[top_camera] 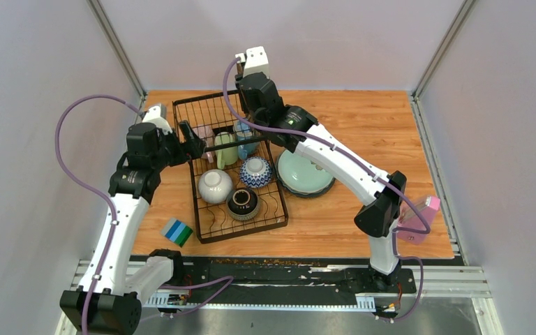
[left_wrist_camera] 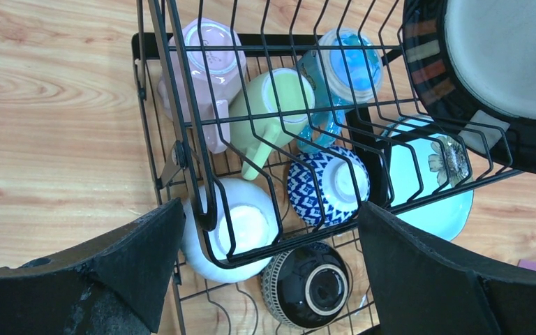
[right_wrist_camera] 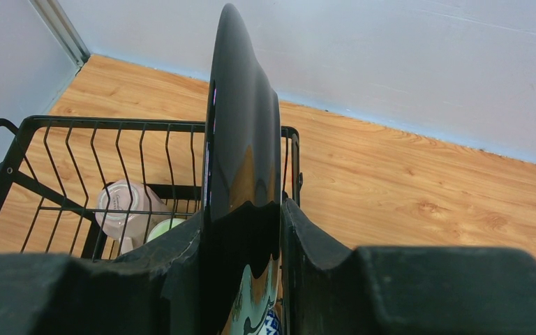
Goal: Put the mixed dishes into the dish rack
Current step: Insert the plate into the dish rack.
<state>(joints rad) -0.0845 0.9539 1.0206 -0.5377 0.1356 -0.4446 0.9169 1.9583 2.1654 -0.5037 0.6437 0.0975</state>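
Note:
The black wire dish rack [top_camera: 209, 112] holds a pink mug [left_wrist_camera: 206, 63], a green mug [left_wrist_camera: 279, 105] and a blue mug [left_wrist_camera: 345, 66] beneath its upper basket. A white bowl [left_wrist_camera: 241, 230], a blue-patterned bowl [left_wrist_camera: 324, 183] and a dark bowl [left_wrist_camera: 310, 286] lie upside down on the lower tray. My right gripper [right_wrist_camera: 243, 209] is shut on a black-rimmed cream plate [left_wrist_camera: 502, 63], held on edge over the basket's far right part. My left gripper [left_wrist_camera: 272, 230] hangs open and empty above the rack's left rim. A teal plate [top_camera: 306, 173] lies on the table right of the rack.
A blue-green striped sponge [top_camera: 178, 232] lies near the rack's front left corner. A pink container [top_camera: 422, 216] sits at the table's right edge behind the right arm's elbow. Grey walls close in the back and both sides.

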